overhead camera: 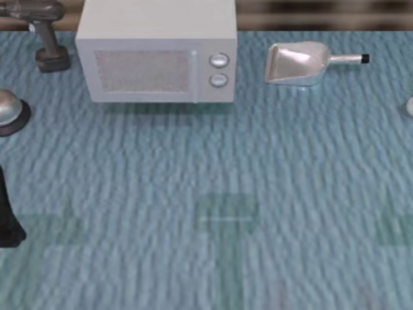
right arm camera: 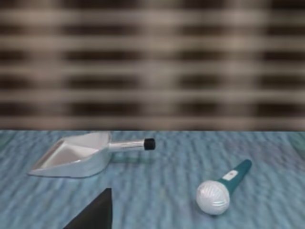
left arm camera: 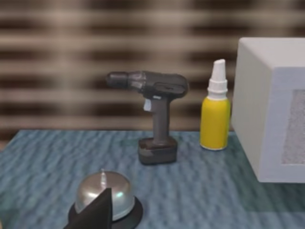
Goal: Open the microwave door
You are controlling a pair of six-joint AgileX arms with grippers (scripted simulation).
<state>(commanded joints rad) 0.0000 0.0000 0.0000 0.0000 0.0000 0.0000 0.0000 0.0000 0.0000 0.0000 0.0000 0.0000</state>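
Observation:
The white microwave (overhead camera: 157, 45) stands at the back of the table, left of the middle, with two silver knobs (overhead camera: 219, 70) at its right. The microwave door (overhead camera: 143, 71), with its grey mesh window, lies flat against the front. The left wrist view shows the microwave's corner (left arm camera: 267, 109). My left gripper (overhead camera: 9, 216) is low at the table's left edge, far from the door, and open; one dark finger (left arm camera: 99, 212) shows. My right gripper (right arm camera: 143, 214) is out of the top view, open, with one finger (right arm camera: 97, 214) showing.
A dark drill (overhead camera: 46, 35) stands left of the microwave, with a yellow bottle (left arm camera: 215, 117) between them. A silver bell (overhead camera: 8, 110) sits near the left edge. A metal scoop (overhead camera: 303, 62) lies right of the microwave, a teal microphone (right arm camera: 221, 188) farther right.

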